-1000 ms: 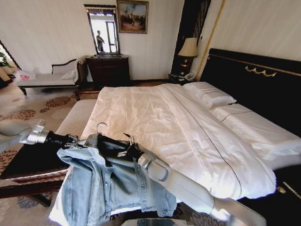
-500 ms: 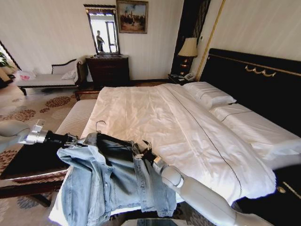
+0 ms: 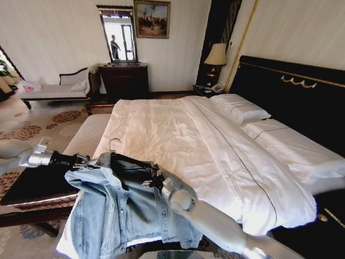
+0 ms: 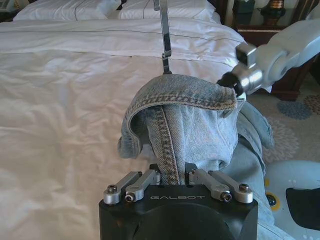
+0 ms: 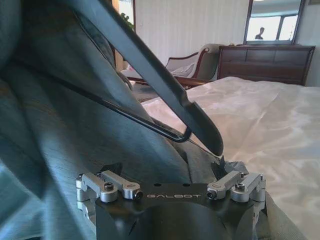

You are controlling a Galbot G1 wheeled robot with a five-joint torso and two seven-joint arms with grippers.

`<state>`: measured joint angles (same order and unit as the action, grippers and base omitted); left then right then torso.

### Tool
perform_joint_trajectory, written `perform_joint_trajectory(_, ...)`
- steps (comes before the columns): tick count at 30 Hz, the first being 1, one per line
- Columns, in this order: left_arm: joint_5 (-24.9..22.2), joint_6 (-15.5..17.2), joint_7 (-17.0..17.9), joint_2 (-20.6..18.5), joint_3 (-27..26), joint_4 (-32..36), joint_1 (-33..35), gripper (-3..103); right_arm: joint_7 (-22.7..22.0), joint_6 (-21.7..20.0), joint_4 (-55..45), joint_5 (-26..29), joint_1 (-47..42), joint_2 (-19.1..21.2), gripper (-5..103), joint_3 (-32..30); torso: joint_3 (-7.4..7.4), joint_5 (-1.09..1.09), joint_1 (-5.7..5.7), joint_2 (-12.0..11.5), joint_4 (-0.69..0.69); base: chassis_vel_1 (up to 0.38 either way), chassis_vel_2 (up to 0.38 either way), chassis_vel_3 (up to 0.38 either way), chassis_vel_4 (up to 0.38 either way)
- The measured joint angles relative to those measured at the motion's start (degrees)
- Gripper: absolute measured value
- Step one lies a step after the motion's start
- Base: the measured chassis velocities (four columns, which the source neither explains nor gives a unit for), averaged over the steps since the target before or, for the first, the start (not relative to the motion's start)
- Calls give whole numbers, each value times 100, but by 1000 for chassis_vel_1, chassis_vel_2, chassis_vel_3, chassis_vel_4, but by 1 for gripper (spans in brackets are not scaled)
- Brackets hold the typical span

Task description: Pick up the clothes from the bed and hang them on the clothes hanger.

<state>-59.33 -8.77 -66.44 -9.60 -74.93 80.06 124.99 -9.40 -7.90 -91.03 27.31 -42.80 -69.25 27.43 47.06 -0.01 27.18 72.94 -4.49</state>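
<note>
The light blue denim clothes hang draped over the near corner of the bed, with the clothes hanger's silver hook sticking up at the collar. My left gripper reaches in from the left and is shut on the shoulder. In the left wrist view that gripper pinches a denim seam fold below the hook. My right gripper is tucked inside the open front under the collar. It is open, against the grey-blue lining, beside the black hanger arm.
A dark-topped bench stands at the bed's left side under my left arm. The black headboard and white pillows lie to the right. A dresser, a chaise and a lamp line the far wall.
My right gripper swung right to the jacket's front edge, then came back left under the collar, shifting the cloth a little. The left arm and the hook stayed put.
</note>
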Motion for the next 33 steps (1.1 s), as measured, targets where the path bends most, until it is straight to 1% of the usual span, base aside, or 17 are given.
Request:
perform_joint_trajectory(2,8,10,0,12,13,34,-24,18,-5,146,348,-199,92,-138,98,-6,0,1,0,0,0,0,0,0,0)
perform_joint_trajectory(4,12,18,-1,18,19,51,-36,18,-12,182,432,-251,119,-160,98,-30,1,1,0,0,0,0,0,0,0)
perform_joint_trajectory(9,21,56,-9,67,51,124,-93,18,-66,250,503,-419,164,-77,98,-145,0,0,0,0,-2,0,0,0,0)
perform_joint_trajectory(12,12,65,-47,91,86,121,-135,18,-120,159,409,-414,159,73,98,-200,0,1,0,0,-1,0,0,0,0)
perform_joint_trajectory(18,-2,74,-69,80,95,112,-184,18,-144,-57,367,-264,142,195,97,-184,0,1,0,0,-2,0,0,0,0)
perform_joint_trajectory(20,-12,81,-70,76,95,125,-200,18,-153,-168,368,-239,136,204,90,-139,0,3,0,0,-2,0,0,0,0)
perform_joint_trajectory(21,-12,83,-73,82,95,129,-209,18,-168,-214,378,-237,136,197,90,-129,0,2,0,0,-2,0,0,0,0)
perform_joint_trajectory(23,-12,84,-77,109,110,140,-231,18,-204,-267,420,-232,139,169,80,-124,0,2,0,0,-2,0,0,0,0)
perform_joint_trajectory(24,-11,86,-79,126,126,150,-246,18,-229,-283,438,-216,147,158,74,-125,0,2,0,0,-1,0,0,0,0)
perform_joint_trajectory(25,-11,86,-79,126,126,150,-246,18,-229,-283,438,-216,147,158,74,-125,0,2,0,0,-1,0,0,0,0)
perform_joint_trajectory(26,-4,86,-83,145,137,160,-258,18,-254,-297,450,-181,158,148,69,-128,0,2,0,0,0,0,0,0,0)
perform_joint_trajectory(27,1,87,-85,155,144,168,-263,18,-265,-302,456,-161,166,142,69,-129,0,2,0,0,-1,0,0,0,0)
perform_joint_trajectory(29,11,88,-88,178,154,181,-273,18,-294,-311,469,-123,194,130,58,-139,0,2,0,0,-1,0,0,0,0)
perform_joint_trajectory(30,11,88,-88,178,154,181,-273,18,-294,-311,469,-123,194,130,58,-139,0,2,0,0,-1,0,0,0,0)
perform_joint_trajectory(31,17,88,-90,191,158,183,-279,18,-310,-313,472,-112,209,124,53,-144,0,2,0,0,-1,0,0,0,0)
perform_joint_trajectory(32,21,89,-92,200,164,183,-289,18,-322,-314,471,-101,219,124,53,-149,0,2,0,0,-1,0,0,0,0)
perform_joint_trajectory(33,22,88,-94,207,169,183,-298,18,-330,-314,466,-94,221,126,46,-152,0,2,0,0,-1,0,0,0,0)
